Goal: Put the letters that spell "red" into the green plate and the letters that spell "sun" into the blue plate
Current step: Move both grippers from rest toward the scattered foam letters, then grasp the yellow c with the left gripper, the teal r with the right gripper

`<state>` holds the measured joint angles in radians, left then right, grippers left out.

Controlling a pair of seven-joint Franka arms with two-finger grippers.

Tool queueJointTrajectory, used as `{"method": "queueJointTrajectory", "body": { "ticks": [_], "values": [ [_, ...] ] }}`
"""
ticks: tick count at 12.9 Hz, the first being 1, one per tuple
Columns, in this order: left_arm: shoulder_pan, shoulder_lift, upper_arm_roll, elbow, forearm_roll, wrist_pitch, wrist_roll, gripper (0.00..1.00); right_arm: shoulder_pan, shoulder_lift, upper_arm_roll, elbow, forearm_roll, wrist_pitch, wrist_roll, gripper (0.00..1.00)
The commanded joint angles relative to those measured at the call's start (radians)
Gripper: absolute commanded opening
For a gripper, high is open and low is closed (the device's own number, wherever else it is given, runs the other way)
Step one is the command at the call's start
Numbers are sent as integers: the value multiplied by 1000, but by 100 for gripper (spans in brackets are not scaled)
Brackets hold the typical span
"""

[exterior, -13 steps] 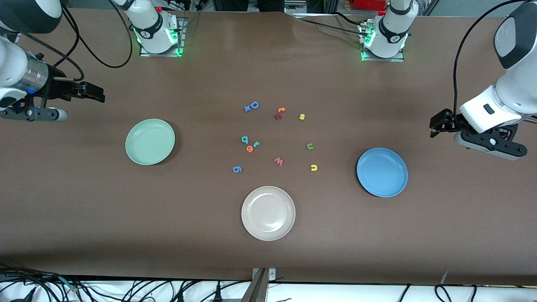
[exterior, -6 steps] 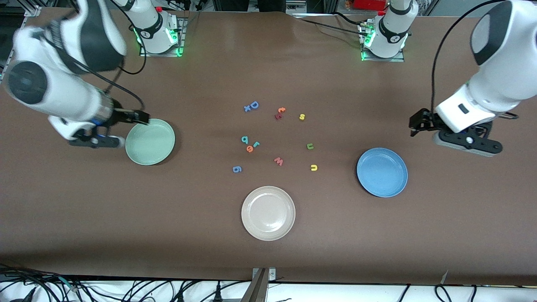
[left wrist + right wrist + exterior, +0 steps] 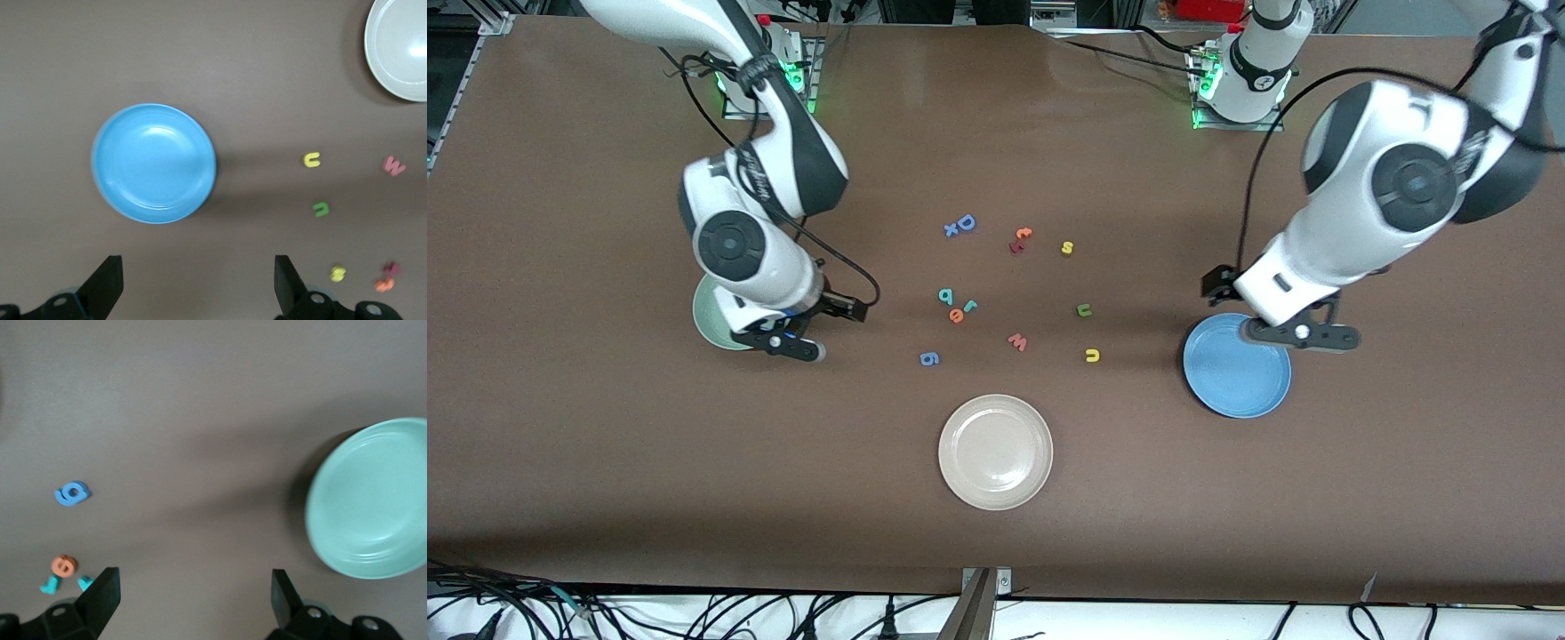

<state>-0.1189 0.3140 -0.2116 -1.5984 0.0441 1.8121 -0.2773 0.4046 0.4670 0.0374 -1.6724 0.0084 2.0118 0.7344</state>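
The teal "d", teal "r" and orange "e" lie bunched mid-table. The yellow "s", green "u" and yellow "n" lie spread toward the blue plate. The right arm covers most of the green plate, which the right wrist view shows in part. My right gripper hangs open and empty over bare table between that plate and the letters. My left gripper is open and empty over the table beside the blue plate's rim.
A cream-white plate sits nearer the front camera than the letters. Other letters lie about: a blue "D" with a small "x", red and orange pieces, a pink "w", a blue "g".
Both arms have swung in from the table's ends toward the middle. The right arm now covers most of the green plate. The left gripper has reached the blue plate's rim.
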Motion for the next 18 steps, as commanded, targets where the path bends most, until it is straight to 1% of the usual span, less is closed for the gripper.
{"method": "queueJointTrajectory", "body": {
  "ticks": [1, 4, 7, 8, 9, 10, 11, 15, 16, 17, 18],
  "values": [
    [-51, 95, 6, 40, -21, 51, -92, 100, 60, 51, -7, 17, 13, 82, 226, 100],
    [-74, 196, 6, 40, -26, 170, -161, 100, 120, 119, -7, 23, 13, 161, 431, 99],
    [-108, 281, 6, 40, -30, 251, -181, 99, 177, 180, -8, 28, 12, 261, 797, 99],
    [-113, 315, 6, 43, -30, 271, -230, 99, 190, 205, -8, 37, 5, 287, 909, 99],
    [-128, 342, 6, 54, -29, 309, -268, 99, 198, 229, -8, 55, 5, 291, 977, 99],
    [-140, 364, 6, 54, -26, 332, -290, 99, 206, 249, -8, 77, 8, 291, 1017, 99],
    [-148, 378, 6, 57, -27, 354, -310, 99, 209, 266, -8, 100, 11, 291, 1063, 95],
    [-180, 439, 8, 57, -21, 463, -391, 98, 243, 334, -8, 160, 13, 295, 1207, 95],
    [-192, 457, 8, 57, -17, 501, -420, 97, 250, 350, -8, 177, 13, 295, 1226, 90],
    [-205, 473, 9, 57, -17, 519, -436, 95, 257, 360, -8, 181, 13, 295, 1228, 88],
    [-217, 482, 14, 57, -17, 524, -438, 90, 258, 361, -8, 181, 13, 295, 1229, 88]
  ]
}}
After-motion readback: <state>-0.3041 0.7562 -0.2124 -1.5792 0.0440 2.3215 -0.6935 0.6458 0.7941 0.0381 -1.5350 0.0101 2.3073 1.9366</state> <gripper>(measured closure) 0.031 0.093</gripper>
